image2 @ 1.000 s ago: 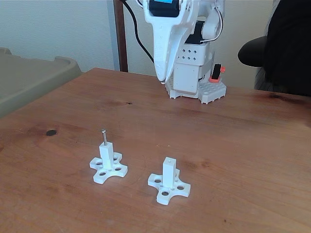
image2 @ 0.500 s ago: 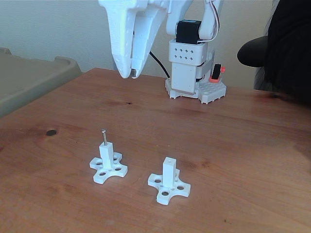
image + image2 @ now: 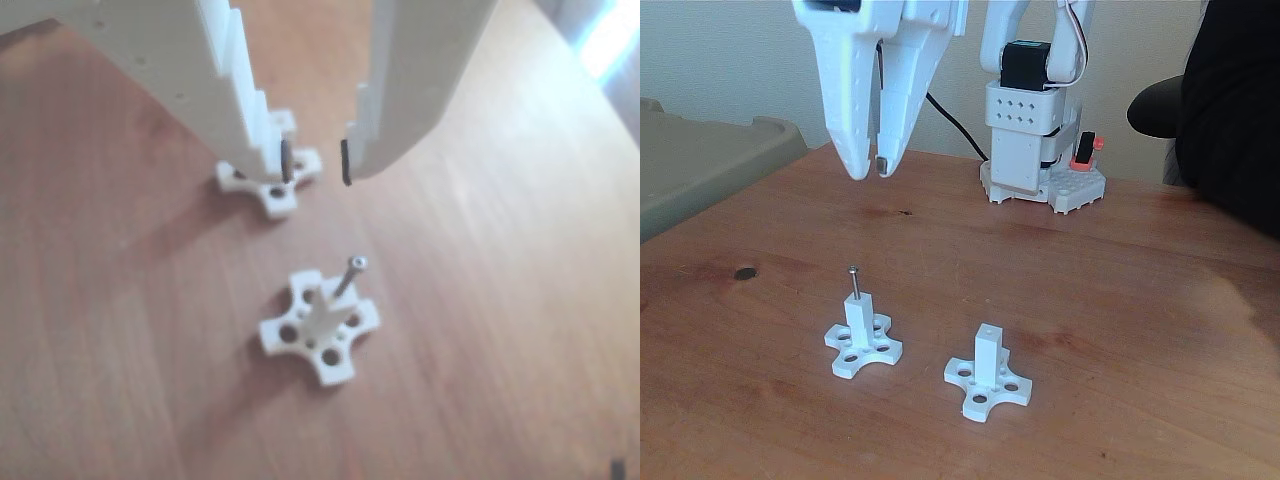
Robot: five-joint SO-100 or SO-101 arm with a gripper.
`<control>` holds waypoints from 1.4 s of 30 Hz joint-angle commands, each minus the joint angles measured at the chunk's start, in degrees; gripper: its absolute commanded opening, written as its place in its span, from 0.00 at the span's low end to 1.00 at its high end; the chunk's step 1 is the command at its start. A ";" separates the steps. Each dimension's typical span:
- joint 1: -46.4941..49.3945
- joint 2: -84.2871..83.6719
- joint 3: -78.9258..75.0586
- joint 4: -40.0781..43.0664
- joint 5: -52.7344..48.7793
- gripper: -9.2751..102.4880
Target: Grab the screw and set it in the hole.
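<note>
The thin silver screw (image 3: 853,283) stands upright in the top of the left white post (image 3: 859,318) on its cross-shaped base (image 3: 863,349). To its right, a second white post (image 3: 987,352) shows a tiny dark hole (image 3: 987,328) in its end face, with nothing in it. My gripper (image 3: 868,170) hangs well above and behind the screw, open and holding nothing. In the other view the gripper (image 3: 315,162) is open above the screw (image 3: 351,274) and its base (image 3: 321,331). The second base (image 3: 270,188) lies partly behind one finger.
The arm's white mount (image 3: 1040,165) stands at the back of the wooden table (image 3: 1120,300), with a black cable behind it. A beige tub (image 3: 710,165) sits off the left edge. A dark chair and dark clothing (image 3: 1230,100) fill the right. A small dark spot (image 3: 745,272) marks the table.
The gripper has swung from near the arm's mount to the left and forward, rising slightly, still behind the left post. Its jaws have parted. The screw and both posts have not moved.
</note>
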 commanded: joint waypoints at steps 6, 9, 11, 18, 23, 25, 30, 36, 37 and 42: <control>1.41 -6.06 -9.40 -2.02 -1.49 0.15; 1.49 -8.53 -11.07 -2.02 -1.41 0.15; 1.49 -9.84 -12.13 -1.76 -1.23 0.15; 0.18 -12.74 -14.59 -0.70 -0.70 0.15; -0.44 -14.41 -15.21 0.53 -0.09 0.15; -0.62 -15.03 -15.73 0.79 0.00 0.15; -0.79 -16.44 -16.70 1.76 0.18 0.16; -0.35 -17.75 -18.54 3.25 0.35 0.16; -0.26 -17.84 -18.63 3.43 0.35 0.16; 0.00 -19.07 -18.81 3.87 0.79 0.17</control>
